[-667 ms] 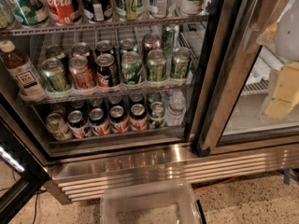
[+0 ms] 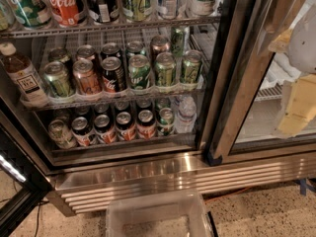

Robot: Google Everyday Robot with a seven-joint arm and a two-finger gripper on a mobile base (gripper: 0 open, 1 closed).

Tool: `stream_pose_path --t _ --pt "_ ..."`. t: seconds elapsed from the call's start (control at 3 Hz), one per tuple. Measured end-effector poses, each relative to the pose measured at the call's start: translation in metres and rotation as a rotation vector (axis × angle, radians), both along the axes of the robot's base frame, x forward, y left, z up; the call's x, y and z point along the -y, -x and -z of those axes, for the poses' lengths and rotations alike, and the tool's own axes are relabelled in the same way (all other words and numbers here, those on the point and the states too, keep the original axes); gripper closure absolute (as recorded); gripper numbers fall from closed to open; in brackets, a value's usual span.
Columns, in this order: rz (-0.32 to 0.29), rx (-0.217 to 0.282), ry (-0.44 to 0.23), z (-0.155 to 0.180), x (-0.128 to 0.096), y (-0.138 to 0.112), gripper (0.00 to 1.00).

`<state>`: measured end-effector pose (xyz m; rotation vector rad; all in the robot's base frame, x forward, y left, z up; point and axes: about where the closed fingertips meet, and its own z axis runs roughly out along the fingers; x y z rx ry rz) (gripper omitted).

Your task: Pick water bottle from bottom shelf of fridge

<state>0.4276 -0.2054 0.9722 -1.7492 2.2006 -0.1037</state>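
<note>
The water bottle (image 2: pixel 185 113) is small, clear and ribbed. It stands at the right end of the bottom shelf (image 2: pixel 123 146), next to rows of soda cans (image 2: pixel 125 125). The fridge (image 2: pixel 148 174) has a steel louvred base and dark door frames, and its left section is open to view. My gripper (image 2: pixel 295 90) shows as white and pale yellow parts at the right edge, in front of the right glass door. It is well to the right of the bottle and higher up, and it holds nothing that I can see.
A brown tea bottle (image 2: pixel 22 75) stands at the left of the middle rack, with cans (image 2: pixel 139 71) beside it. A dark mullion (image 2: pixel 232 83) lies between gripper and bottle. A clear plastic bin (image 2: pixel 158 218) sits on the floor below. The open door's edge (image 2: pixel 15 181) is at lower left.
Nearly nothing. The pale yellow part of my gripper sits slightly lower at the right edge. The bottle and cans have not moved.
</note>
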Motion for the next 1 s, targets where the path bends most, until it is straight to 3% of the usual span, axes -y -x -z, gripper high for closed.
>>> stream_pose_path --t 0.33,0.67,1.0 --pt "-0.070 0.024 -0.041 0.010 -0.030 0.024 0.00" --pt "-0.111 0.058 -0.140 0.025 -0.063 0.046 0.00" --pt "-0.094 0.078 -0.252 0.047 -0.095 0.055 0.00"
